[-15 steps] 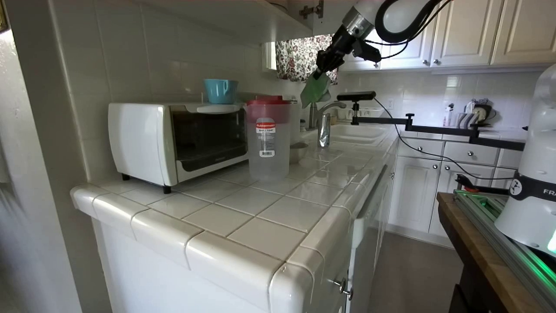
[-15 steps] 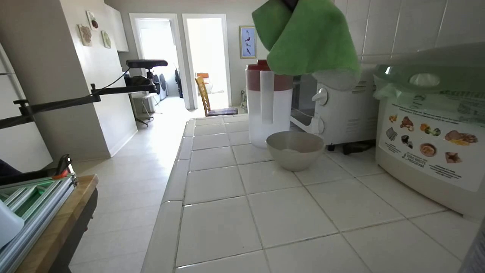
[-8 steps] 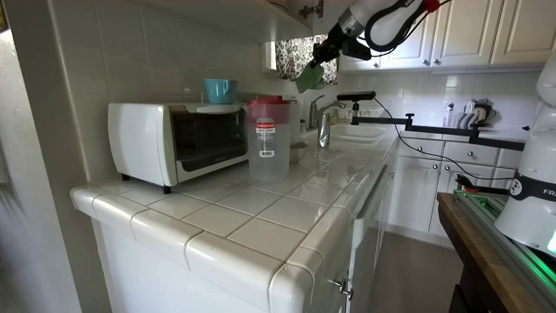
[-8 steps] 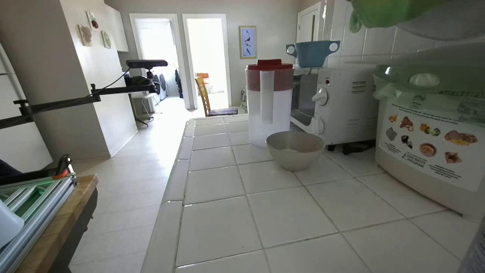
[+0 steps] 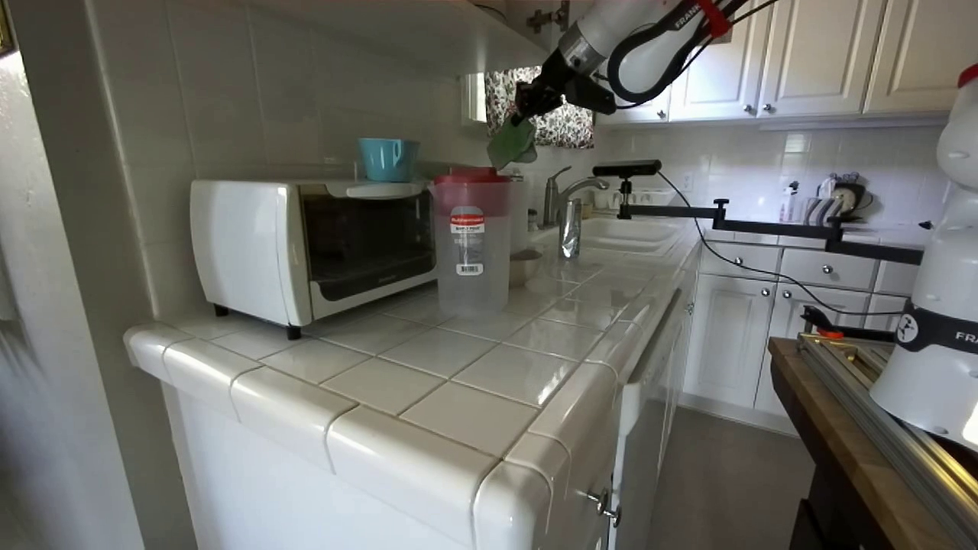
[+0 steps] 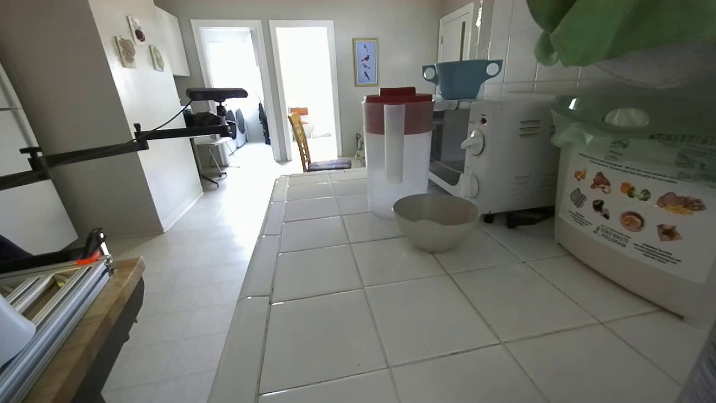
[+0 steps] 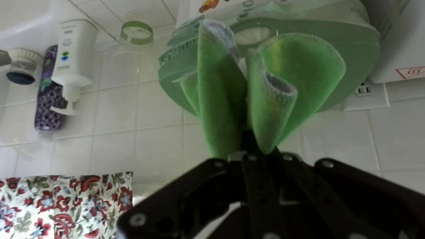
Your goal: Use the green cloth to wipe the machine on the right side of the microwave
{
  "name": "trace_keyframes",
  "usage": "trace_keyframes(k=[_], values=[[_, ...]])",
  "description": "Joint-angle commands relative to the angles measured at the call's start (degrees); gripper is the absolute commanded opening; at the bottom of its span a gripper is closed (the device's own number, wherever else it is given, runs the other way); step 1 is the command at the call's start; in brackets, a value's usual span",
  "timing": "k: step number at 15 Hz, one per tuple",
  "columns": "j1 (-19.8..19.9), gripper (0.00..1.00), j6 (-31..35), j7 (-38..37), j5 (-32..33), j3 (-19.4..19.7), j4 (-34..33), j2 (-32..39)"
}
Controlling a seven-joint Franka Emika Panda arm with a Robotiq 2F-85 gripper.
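In the wrist view your gripper (image 7: 257, 146) pinches the green cloth (image 7: 270, 111) at centre; the bin (image 7: 360, 49) shows behind it, upper middle.

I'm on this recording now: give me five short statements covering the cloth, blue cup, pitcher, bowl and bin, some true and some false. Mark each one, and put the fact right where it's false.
1. The gripper is closed on the green cloth. True.
2. The blue cup hangs from the gripper. False: the blue cup sits on top of the toaster oven.
3. The pitcher has a red lid. True.
4. The bowl lies upside down. False: the bowl stands upright on the tiled counter.
5. The bin has a green lid. True.
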State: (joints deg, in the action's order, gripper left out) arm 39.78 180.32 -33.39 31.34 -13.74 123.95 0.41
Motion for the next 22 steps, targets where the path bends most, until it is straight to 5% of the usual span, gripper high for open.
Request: trace_keyframes(k=[1,7,12,17,22], values=[[-0.65,0.01,-0.09,-5.50,4.22,0.73,-6.81,5.84],[-5.62,0.01,-3.62,-11.35,5.85,4.16,-15.47,15.49],[-8.38,0.01,-6.54,-11.86,2.92,2.61,-21.02,23.02],[-8.15,0.01,-7.96,-14.62,3.00,4.08,-23.50,23.78],[-6.54,0.01,-8.77,-18.90,2.94,9.81,-22.78,23.21]])
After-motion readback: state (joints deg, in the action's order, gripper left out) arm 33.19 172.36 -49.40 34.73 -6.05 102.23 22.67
